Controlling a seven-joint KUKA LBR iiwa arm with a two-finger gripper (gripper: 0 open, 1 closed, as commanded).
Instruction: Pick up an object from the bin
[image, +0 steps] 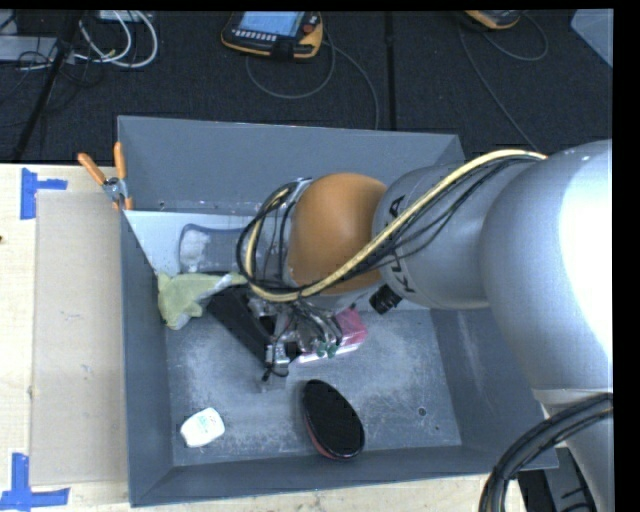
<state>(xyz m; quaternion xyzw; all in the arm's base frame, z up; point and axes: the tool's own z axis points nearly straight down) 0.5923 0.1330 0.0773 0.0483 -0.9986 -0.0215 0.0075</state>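
My gripper (279, 353) hangs below the orange wrist cover, low over the middle of the bin floor. A flat black wedge-shaped piece (233, 314) lies just to its left, touching or nearly touching it. A pink object (351, 326) sits right behind the gripper on its right side, partly hidden by it. A glossy black oval thing with a dark red rim (332, 419) lies on the floor just in front of the gripper.
A yellow-green cloth (184, 296) lies crumpled at the left wall, with a clear plastic item (198, 246) behind it. A small white rounded object (202, 427) rests at the front left. The big arm covers the bin's right and back.
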